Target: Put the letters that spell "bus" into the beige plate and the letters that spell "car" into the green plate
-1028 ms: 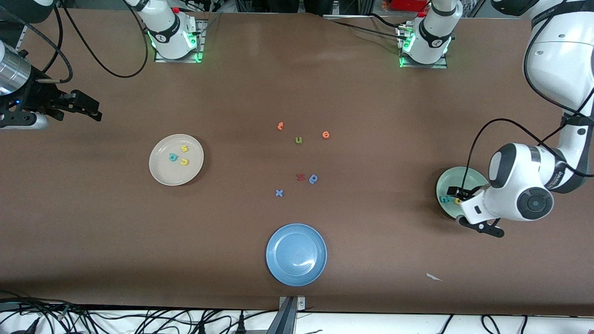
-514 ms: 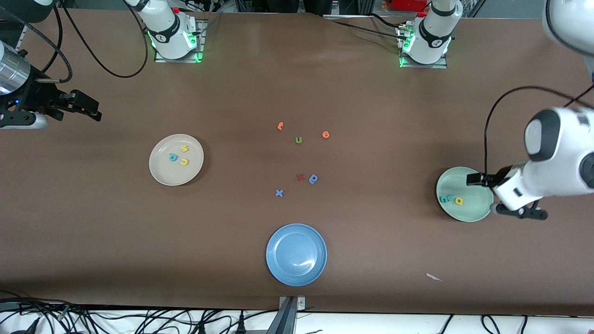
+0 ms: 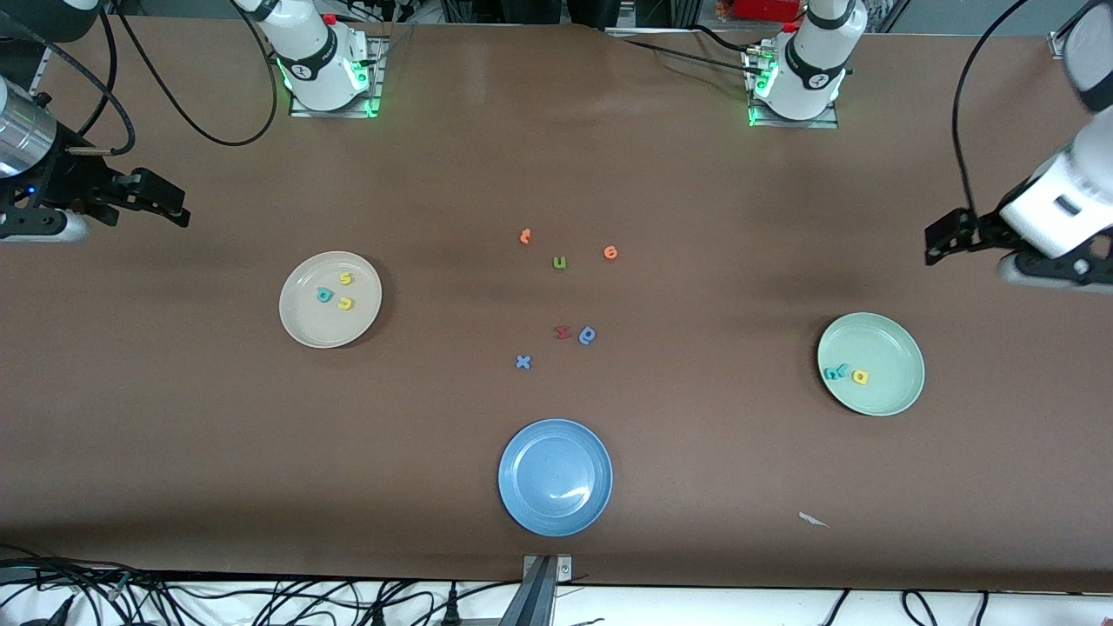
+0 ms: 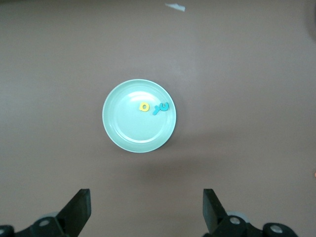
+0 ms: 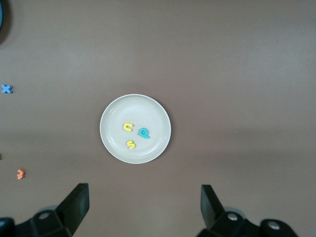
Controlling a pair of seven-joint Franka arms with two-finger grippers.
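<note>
An empty blue plate (image 3: 555, 477) sits at the table's (image 3: 696, 200) near edge. Farther from the camera lie stray foam letters: a blue "x" (image 3: 523, 362), a dark red letter (image 3: 563, 331) beside a blue round letter (image 3: 588, 335), an olive-green "u" (image 3: 559, 263) and two orange letters (image 3: 524, 236) (image 3: 610, 252). A white paper scrap (image 3: 813, 519) lies toward the left arm's end.

A robotics lab: two white robot arms are bolted by their bases (image 3: 330, 74) to a wide brown table (image 3: 696, 487), green status lights glow at the mounts, and black cables (image 3: 261, 600) trail in loose tangles along the table's edge nearest the front camera.
</note>
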